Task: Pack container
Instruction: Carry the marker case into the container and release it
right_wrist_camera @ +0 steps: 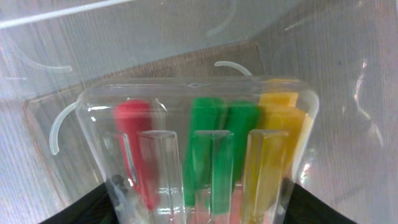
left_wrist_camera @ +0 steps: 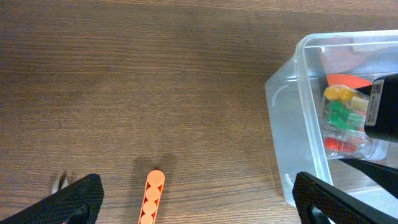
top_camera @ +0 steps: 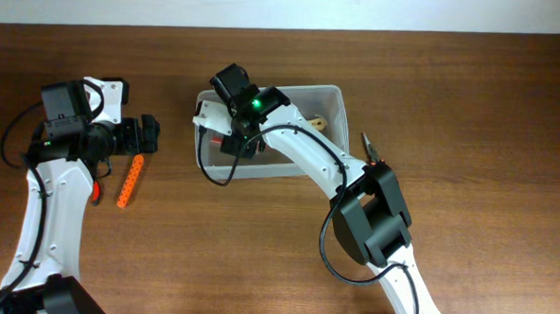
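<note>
The container, a shallow clear plastic bin, stands at the table's middle; its wall also shows in the left wrist view and in the right wrist view. My right gripper reaches into its left end and is opening around a clear blister pack with red, green and yellow pieces, just above the bin floor. The pack also shows in the left wrist view. My left gripper is open and empty, left of the bin; in its own view its jaws stand either side of an orange strip.
The orange strip lies on the table below the left gripper, with a red-handled tool to its left. Pliers lie right of the bin. A wooden piece and an orange item lie inside the bin.
</note>
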